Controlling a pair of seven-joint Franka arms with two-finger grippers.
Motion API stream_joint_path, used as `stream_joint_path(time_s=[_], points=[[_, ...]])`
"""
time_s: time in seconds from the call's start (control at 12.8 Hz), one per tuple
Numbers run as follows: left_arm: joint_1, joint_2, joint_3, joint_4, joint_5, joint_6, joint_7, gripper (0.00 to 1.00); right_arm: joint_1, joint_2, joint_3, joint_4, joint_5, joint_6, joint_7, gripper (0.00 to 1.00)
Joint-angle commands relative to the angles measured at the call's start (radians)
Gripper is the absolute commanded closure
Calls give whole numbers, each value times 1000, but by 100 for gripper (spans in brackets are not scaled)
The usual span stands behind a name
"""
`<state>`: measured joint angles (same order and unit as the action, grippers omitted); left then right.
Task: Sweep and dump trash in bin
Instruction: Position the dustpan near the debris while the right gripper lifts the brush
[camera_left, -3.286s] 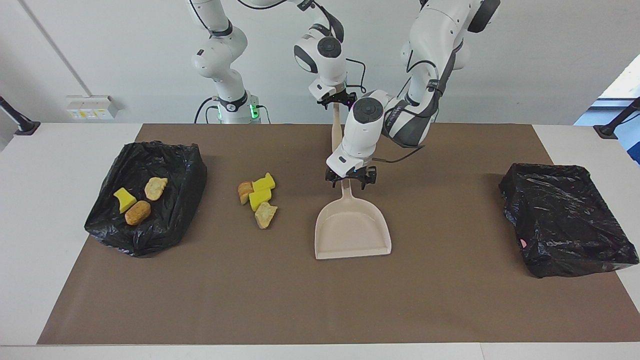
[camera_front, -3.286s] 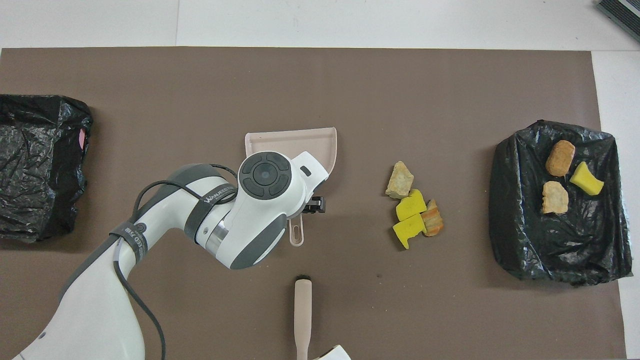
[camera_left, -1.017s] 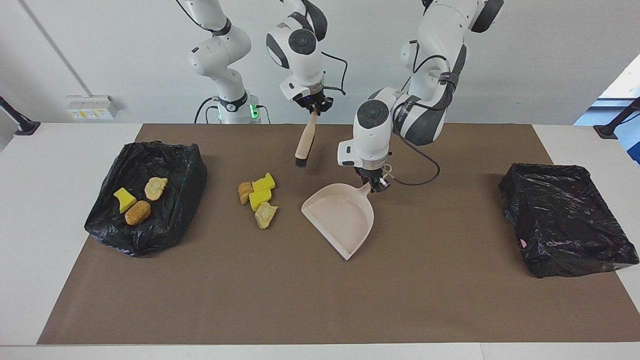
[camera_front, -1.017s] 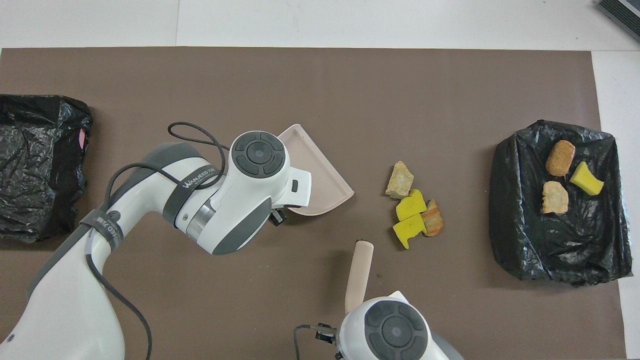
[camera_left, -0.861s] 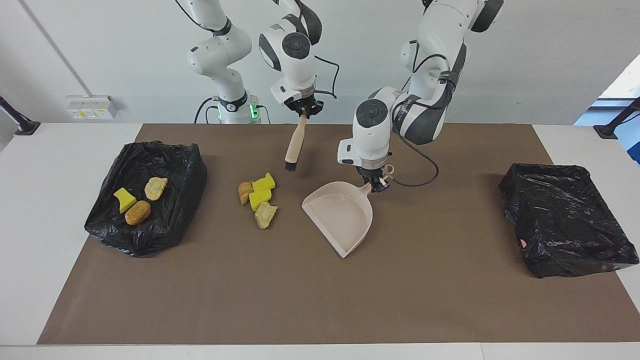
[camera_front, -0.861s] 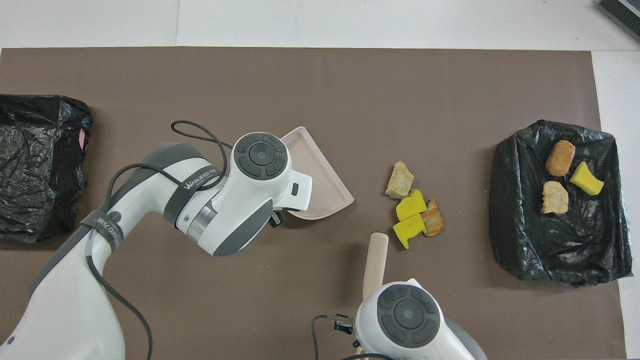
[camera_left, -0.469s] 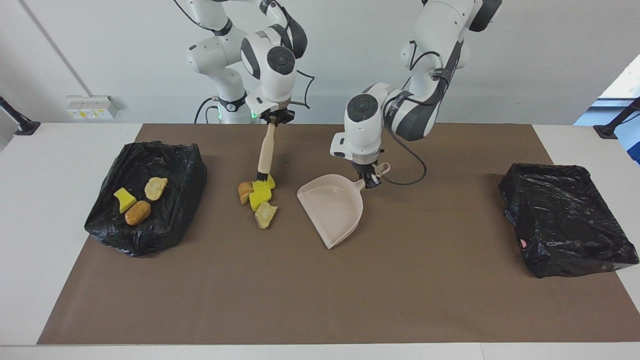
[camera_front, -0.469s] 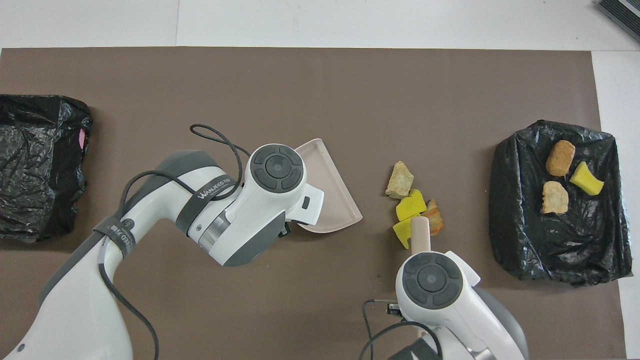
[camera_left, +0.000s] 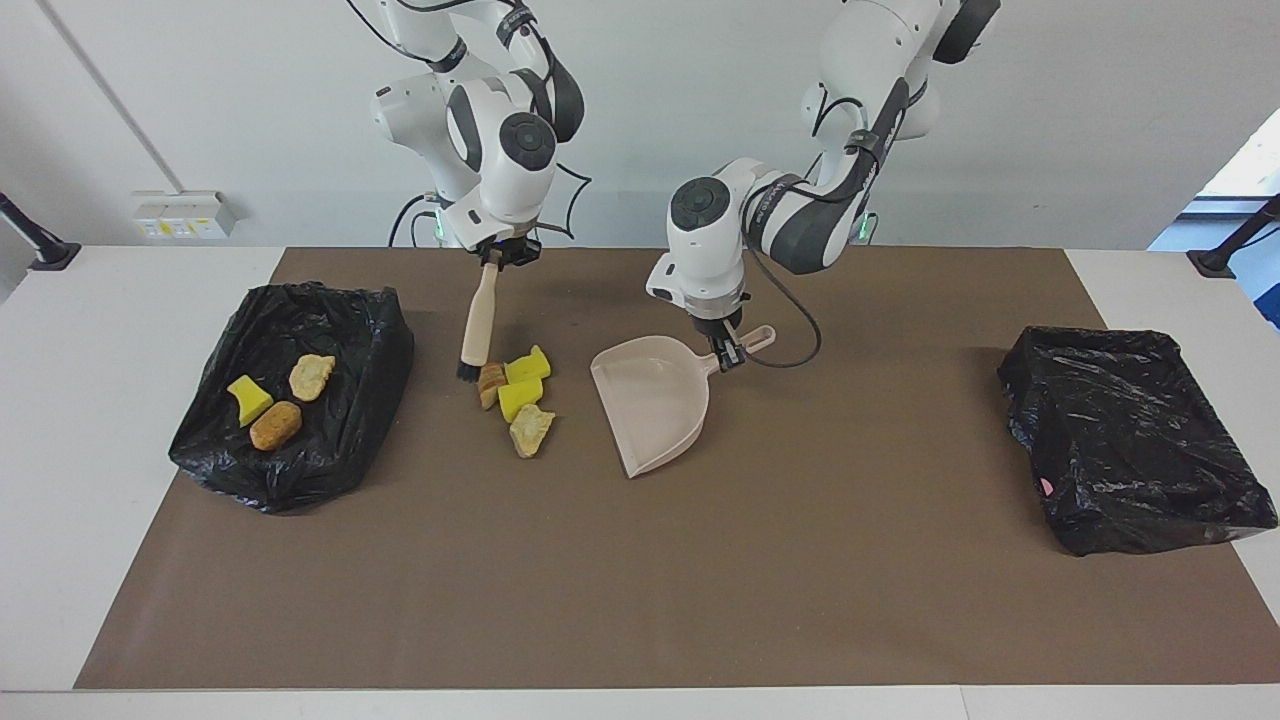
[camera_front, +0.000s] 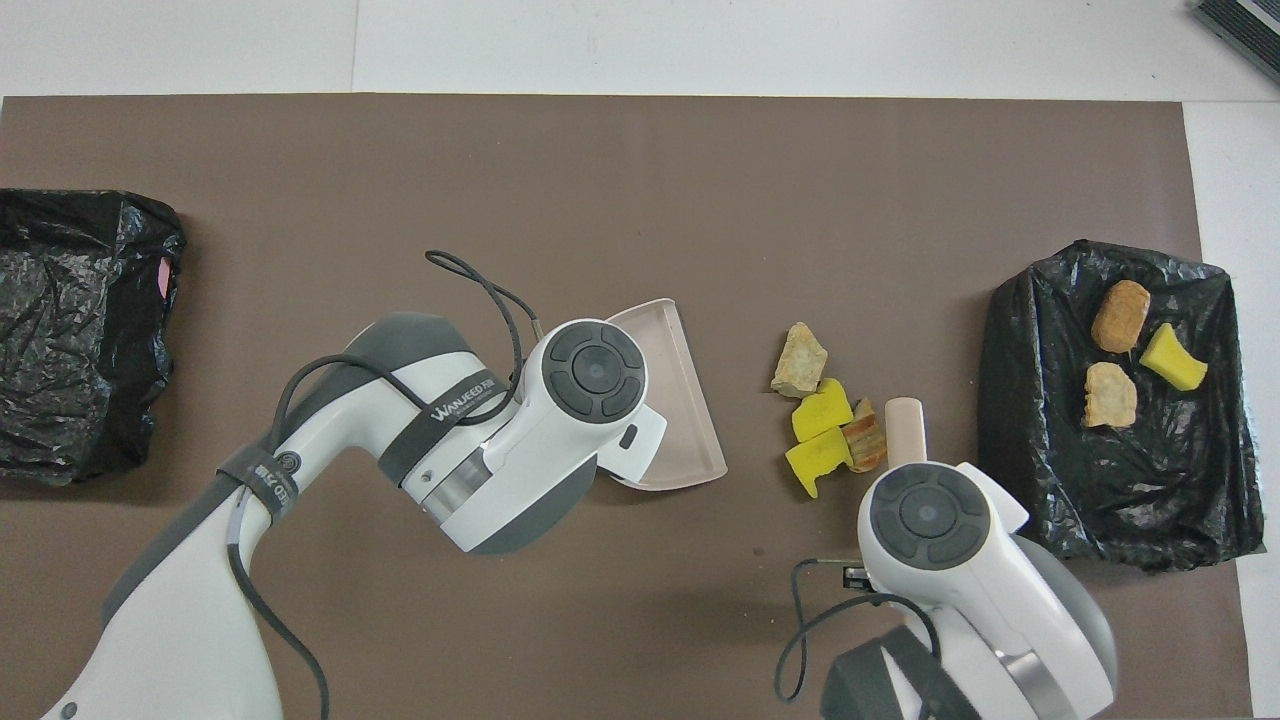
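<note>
Facing view: your right claw (camera_left: 499, 252) grips brush (camera_left: 478, 322), bristles just beside four loose chunks (camera_left: 516, 396). Left claw (camera_left: 727, 352) grips dustpan (camera_left: 650, 403), mouth toward pile. Three chunks already in bin (camera_left: 290, 395); sweep, dump left.

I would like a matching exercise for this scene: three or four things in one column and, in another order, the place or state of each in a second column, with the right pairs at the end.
Things
1. brush
2. dustpan
3. loose pile of four trash pieces
4. black bag toward the left arm's end of the table

Places or states
A. lies on the brown mat between the brush and the dustpan
B. held by its handle in the left gripper
C. holds no trash that can be seen
D. hangs bristles down from the right gripper

Pairs: 1-D, 2-B, 3-A, 4-C
</note>
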<state>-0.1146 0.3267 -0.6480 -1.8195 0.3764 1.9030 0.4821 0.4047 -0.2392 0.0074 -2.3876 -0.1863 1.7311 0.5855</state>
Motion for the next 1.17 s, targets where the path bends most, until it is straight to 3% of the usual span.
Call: stream_joint_path(time_s=[0.0, 0.23, 0.47, 1.1], points=[[1, -14, -19, -20, 49, -9, 36, 100, -43, 43, 14, -13, -44, 48, -30, 100], [3, -15, -21, -26, 42, -15, 39, 100, -52, 122, 14, -13, -64, 137, -33, 100], [3, -11, -21, -38, 41, -25, 36, 100, -37, 136, 19, -15, -39, 134, -101, 100], [7, -37, -19, -84, 45, -67, 30, 100, 28, 166, 20, -2, 212, 211, -159, 100]])
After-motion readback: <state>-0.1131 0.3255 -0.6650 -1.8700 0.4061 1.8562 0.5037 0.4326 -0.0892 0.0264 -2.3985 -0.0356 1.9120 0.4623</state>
